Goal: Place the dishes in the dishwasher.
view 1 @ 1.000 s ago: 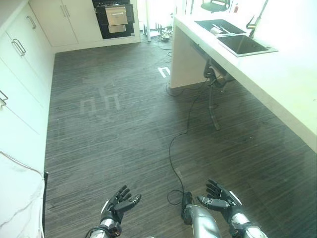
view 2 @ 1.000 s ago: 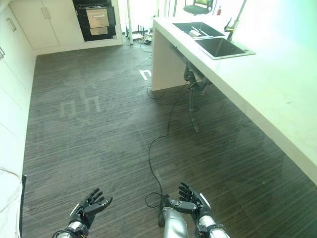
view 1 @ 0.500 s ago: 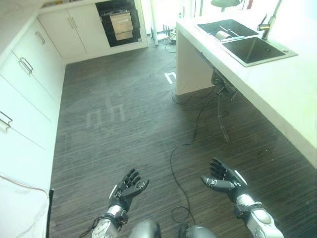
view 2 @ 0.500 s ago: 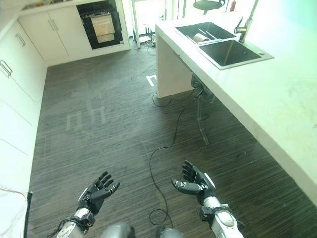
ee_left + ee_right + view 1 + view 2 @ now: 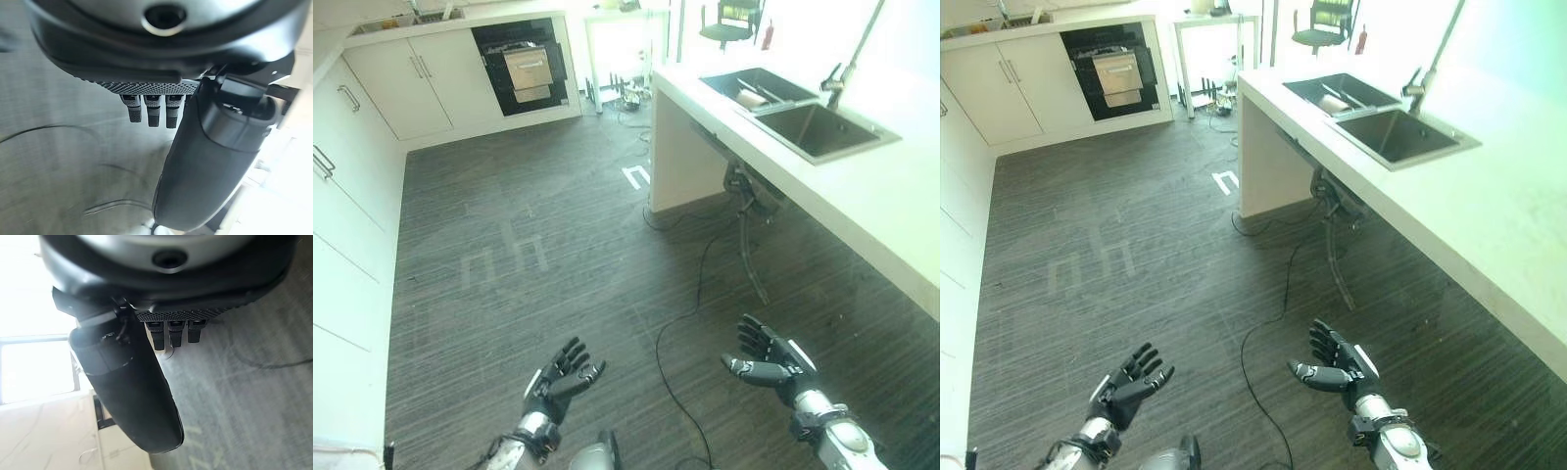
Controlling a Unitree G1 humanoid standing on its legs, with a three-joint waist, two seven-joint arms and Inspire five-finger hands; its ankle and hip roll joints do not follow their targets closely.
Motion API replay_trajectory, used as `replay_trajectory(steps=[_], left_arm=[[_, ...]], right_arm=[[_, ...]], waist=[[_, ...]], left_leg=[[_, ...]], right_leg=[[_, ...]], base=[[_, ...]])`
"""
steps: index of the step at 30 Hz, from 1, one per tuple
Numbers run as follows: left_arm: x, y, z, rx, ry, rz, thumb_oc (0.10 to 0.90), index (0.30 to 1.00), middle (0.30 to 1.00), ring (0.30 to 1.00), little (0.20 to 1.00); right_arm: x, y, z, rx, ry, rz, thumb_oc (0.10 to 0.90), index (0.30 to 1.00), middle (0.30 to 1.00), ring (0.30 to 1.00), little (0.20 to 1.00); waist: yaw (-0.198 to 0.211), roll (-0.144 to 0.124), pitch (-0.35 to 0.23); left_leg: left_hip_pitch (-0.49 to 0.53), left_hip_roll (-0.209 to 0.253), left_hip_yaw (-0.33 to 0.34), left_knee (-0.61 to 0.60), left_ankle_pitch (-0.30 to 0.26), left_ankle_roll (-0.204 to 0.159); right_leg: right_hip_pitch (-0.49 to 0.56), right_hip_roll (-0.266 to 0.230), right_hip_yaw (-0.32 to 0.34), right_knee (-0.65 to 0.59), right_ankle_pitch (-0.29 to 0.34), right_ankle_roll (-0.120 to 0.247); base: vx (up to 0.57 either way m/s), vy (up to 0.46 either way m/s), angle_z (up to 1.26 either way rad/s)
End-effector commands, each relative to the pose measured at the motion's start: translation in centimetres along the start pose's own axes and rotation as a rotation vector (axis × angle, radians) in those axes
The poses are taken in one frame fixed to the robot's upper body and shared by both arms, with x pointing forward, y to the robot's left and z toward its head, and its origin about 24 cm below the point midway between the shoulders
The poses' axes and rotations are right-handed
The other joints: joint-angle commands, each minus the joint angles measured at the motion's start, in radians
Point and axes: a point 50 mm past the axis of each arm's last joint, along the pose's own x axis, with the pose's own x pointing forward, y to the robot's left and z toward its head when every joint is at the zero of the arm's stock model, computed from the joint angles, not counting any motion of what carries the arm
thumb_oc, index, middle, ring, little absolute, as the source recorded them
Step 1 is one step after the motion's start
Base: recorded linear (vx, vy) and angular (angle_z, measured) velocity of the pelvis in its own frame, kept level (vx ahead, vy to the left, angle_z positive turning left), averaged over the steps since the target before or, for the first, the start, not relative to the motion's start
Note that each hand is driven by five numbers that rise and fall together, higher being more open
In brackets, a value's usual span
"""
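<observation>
Your left hand (image 5: pixel 558 380) is low over the dark wood floor (image 5: pixel 529 264), palm facing inward, fingers spread and relaxed, nothing in it. Your right hand (image 5: pixel 771 360) sits level with it on the other side, also palm facing inward, fingers splayed loose, thumb out, empty too. Both wrist views back this up: straight fingers past the palm, mostly floor beyond them.

The dishes are well apart from both hands: something pale, maybe a cup or bowl (image 5: pixel 752 98), lies in the far basin of the sink (image 5: pixel 803 127), with a couple of thin utensils beside it; too small to tell exactly what they are. The sink is a double one, set into the white tabletop (image 5: pixel 881 206) running along your right. A tall tap (image 5: pixel 847 59) stands at the back edge of the near basin, which looks bare.

The dishwasher (image 5: pixel 524 64) is at the far wall, a dark built-in unit between white cabinets (image 5: pixel 401 83); a pale panel or drawer front shows in its middle; you can't tell whether the door is open. More white cabinets (image 5: pixel 337 225) with metal handles run along your left. A white floor marking (image 5: pixel 636 176) lies near the end of the tabletop's base. An office chair (image 5: pixel 729 20) stands in the bright background beyond the tabletop.
</observation>
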Motion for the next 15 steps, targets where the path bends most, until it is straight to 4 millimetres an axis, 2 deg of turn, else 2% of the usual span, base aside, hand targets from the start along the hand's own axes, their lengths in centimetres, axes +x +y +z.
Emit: replay_trajectory(steps=[1,2,4,5,6,7,8,9,10,11,13,15], left_arm=[[0.2,-1.3,3.9,0.090,-0.184,-0.109,0.800,0.900,0.900,0.900,0.900],[0.3,-1.4,4.1,0.098,-0.184,-0.118,0.800,0.900,0.900,0.900,0.900],[0.1,-1.8,4.3,0.122,-0.192,-0.140,0.800,0.900,0.900,0.900,0.900],[-0.2,-2.1,4.6,0.140,-0.208,-0.145,0.800,0.900,0.900,0.900,0.900],[-0.1,-2.4,5.0,0.159,-0.213,-0.145,0.800,0.900,0.900,0.900,0.900],[-0.1,-2.5,5.3,0.168,-0.214,-0.153,0.800,0.900,0.900,0.900,0.900],[-0.1,-2.5,5.4,0.176,-0.217,-0.159,0.800,0.900,0.900,0.900,0.900],[-0.2,-2.6,6.0,0.195,-0.225,-0.176,0.800,0.900,0.900,0.900,0.900],[-0.3,-2.5,6.2,0.205,-0.233,-0.183,0.800,0.900,0.900,0.900,0.900],[-0.5,-2.6,6.3,0.215,-0.235,-0.189,0.800,0.900,0.900,0.900,0.900],[-0.8,-2.7,6.2,0.232,-0.239,-0.201,0.800,0.900,0.900,0.900,0.900],[-0.8,-2.7,6.2,0.235,-0.238,-0.204,0.800,0.900,0.900,0.900,0.900]], right_arm=[[1.2,1.0,4.4,-0.049,-0.224,0.048,0.800,0.900,0.900,0.900,0.900],[1.3,1.2,4.3,-0.043,-0.223,0.045,0.800,0.900,0.900,0.900,0.900],[1.2,1.4,4.3,-0.037,-0.228,0.049,0.800,0.900,0.900,0.900,0.900],[1.0,2.0,4.4,-0.073,-0.241,0.082,0.800,0.900,0.900,0.900,0.900],[1.2,2.4,4.7,-0.077,-0.253,0.104,0.800,0.900,0.900,0.900,0.900],[1.3,2.4,5.1,-0.064,-0.260,0.111,0.800,0.900,0.900,0.900,0.900],[1.3,2.4,5.3,-0.057,-0.265,0.114,0.800,0.900,0.900,0.900,0.900],[1.3,2.3,5.8,-0.047,-0.285,0.126,0.800,0.900,0.900,0.900,0.900],[1.1,2.1,6.1,-0.047,-0.302,0.129,0.800,0.900,0.900,0.900,0.900],[1.0,2.0,6.3,-0.049,-0.315,0.128,0.800,0.900,0.900,0.900,0.900],[0.6,1.7,6.8,-0.046,-0.352,0.116,0.800,0.900,0.900,0.900,0.900],[0.6,1.7,6.8,-0.045,-0.356,0.114,0.800,0.900,0.900,0.900,0.900]], waist=[[0.009,0.050,-0.037],[0.010,0.052,-0.037],[0.014,0.056,-0.039],[0.013,0.071,-0.024],[0.011,0.069,-0.015],[0.012,0.059,-0.008],[0.012,0.058,-0.008],[0.012,0.040,0.004],[0.011,0.028,0.014],[0.009,0.008,0.022],[0.002,-0.013,0.031],[0.005,-0.011,0.032]], left_leg=[[0.042,0.051,-0.075,-0.036,-0.084,-0.064],[0.050,0.031,-0.090,-0.036,-0.094,-0.049],[0.067,-0.009,-0.116,-0.036,-0.110,-0.021],[0.102,-0.027,-0.118,-0.036,-0.130,-0.003],[0.106,-0.021,-0.108,-0.036,-0.130,-0.006],[0.113,-0.024,-0.098,-0.036,-0.128,-0.011],[0.112,-0.022,-0.097,-0.036,-0.126,-0.014],[0.135,-0.023,-0.080,-0.036,-0.140,-0.020],[0.152,-0.021,-0.066,-0.036,-0.150,-0.028],[0.168,-0.034,-0.050,-0.036,-0.164,-0.030],[0.192,-0.048,-0.026,-0.036,-0.196,-0.031],[0.197,-0.047,-0.021,-0.036,-0.201,-0.032]], right_leg=[[-0.052,0.044,-0.064,0.004,0.168,0.071],[-0.058,0.035,-0.051,0.048,0.198,0.075],[-0.105,0.014,-0.019,0.217,0.267,0.074],[-0.228,0.003,-0.030,0.447,0.288,0.055],[-0.278,0.030,-0.047,0.425,0.247,0.036],[-0.268,0.059,-0.070,0.353,0.216,0.037],[-0.259,0.077,-0.092,0.297,0.220,0.036],[-0.256,0.082,-0.148,0.104,0.252,0.040],[-0.263,0.072,-0.175,0.004,0.260,0.038],[-0.310,0.040,-0.174,0.004,0.241,0.044],[-0.394,-0.008,-0.158,0.004,0.264,0.065],[-0.398,-0.008,-0.154,0.004,0.267,0.068]], base=[[0.27,0.237,0.24],[0.31,0.289,0.17],[0.33,0.386,0.23],[0.32,0.371,0.19],[0.31,0.251,0.17],[0.18,0.001,-0.02],[0.26,-0.102,0.22],[0.29,-0.164,0.26],[0.32,-0.219,0.24],[0.23,-0.199,-0.23],[0.21,-0.166,-0.58],[0.08,-0.050,-0.27]])
